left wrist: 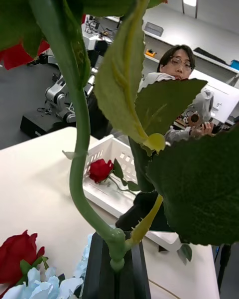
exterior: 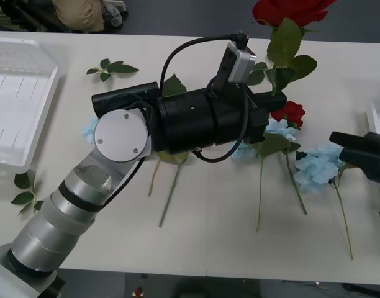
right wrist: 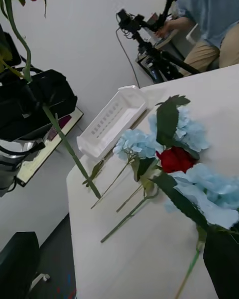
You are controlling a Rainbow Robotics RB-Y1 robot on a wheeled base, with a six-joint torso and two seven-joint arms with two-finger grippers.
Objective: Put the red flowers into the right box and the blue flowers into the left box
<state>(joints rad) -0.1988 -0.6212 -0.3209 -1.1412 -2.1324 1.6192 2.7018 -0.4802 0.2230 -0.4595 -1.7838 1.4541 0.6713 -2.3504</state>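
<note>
Holding a red rose [exterior: 289,9] by the upper part of its stem, my left gripper [left wrist: 117,266] has its black fingers clamped on it above the table [exterior: 215,236], bloom lifted high. Beyond lie the blue flowers [exterior: 317,167] and another red one [exterior: 291,112], still on the tabletop. Farther off, the right box [left wrist: 107,199] already holds one rose [left wrist: 100,169]. My right gripper [exterior: 364,152] moves near the blue cluster; its fingers are open. My worry: the long stem could pivot in that high grip and catch the box rim. No readable writing anywhere.
</note>
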